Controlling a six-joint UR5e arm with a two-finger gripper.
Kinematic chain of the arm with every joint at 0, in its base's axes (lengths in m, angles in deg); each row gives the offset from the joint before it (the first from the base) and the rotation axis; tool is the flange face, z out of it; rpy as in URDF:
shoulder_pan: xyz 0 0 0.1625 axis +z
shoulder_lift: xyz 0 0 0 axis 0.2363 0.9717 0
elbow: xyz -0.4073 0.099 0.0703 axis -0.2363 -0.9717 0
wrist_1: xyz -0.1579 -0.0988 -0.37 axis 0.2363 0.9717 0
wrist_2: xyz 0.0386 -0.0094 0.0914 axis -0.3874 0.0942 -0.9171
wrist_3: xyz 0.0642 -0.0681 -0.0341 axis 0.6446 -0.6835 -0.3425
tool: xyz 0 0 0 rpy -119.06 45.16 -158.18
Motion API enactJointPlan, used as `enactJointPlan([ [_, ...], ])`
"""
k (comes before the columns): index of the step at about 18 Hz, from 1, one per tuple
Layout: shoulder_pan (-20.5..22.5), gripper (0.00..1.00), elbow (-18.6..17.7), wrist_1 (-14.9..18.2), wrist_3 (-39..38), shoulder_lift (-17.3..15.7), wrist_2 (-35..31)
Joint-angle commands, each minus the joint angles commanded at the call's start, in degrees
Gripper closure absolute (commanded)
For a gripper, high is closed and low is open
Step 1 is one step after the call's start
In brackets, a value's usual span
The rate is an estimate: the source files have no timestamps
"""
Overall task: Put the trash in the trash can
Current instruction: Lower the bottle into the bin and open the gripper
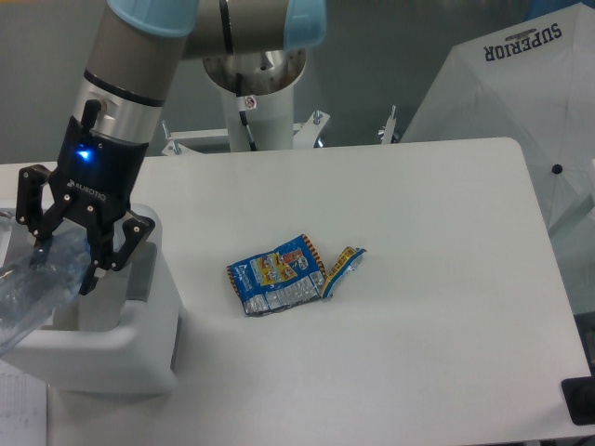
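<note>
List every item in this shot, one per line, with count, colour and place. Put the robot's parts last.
Plastic bottle: one, clear, crushed, held over the bin at far left.
Trash can: one, white with a grey side handle, at the table's left edge.
Snack wrapper: one, blue and yellow, lying mid-table with a torn yellow strip at its right end.
Table: one, white.
Umbrella: one, white, lettered SUPERIOR, upper right.
Arm: one, silver with light blue caps.
End effector: one, black, blue light on, closed on the bottle.

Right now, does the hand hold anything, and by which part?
Yes. The hand holds the crushed clear plastic bottle near its upper end, over the white trash can.
</note>
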Motion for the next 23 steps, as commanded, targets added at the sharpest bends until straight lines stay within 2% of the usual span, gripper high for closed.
enactJointPlan([
  [2,-1.0,0.36,-0.2,-2.4,-0.1,1.1,0.0],
  [4,-1.1,0.36,-0.8,-3.2,-0.4,1.4,0.1],
  [7,-2.0,0.36,-1.0,-3.2,-1.0,1.3,0.1],
  [13,-2.5,0.35,-3.7,-3.1,-0.6,0.4,0.1],
  [15,-2.4,0.32,-4.3,-3.1,-0.4,-0.1,0.0],
  [23,-2.5,0.29,-5.4,-3.1,-0.4,-0.5,0.0],
])
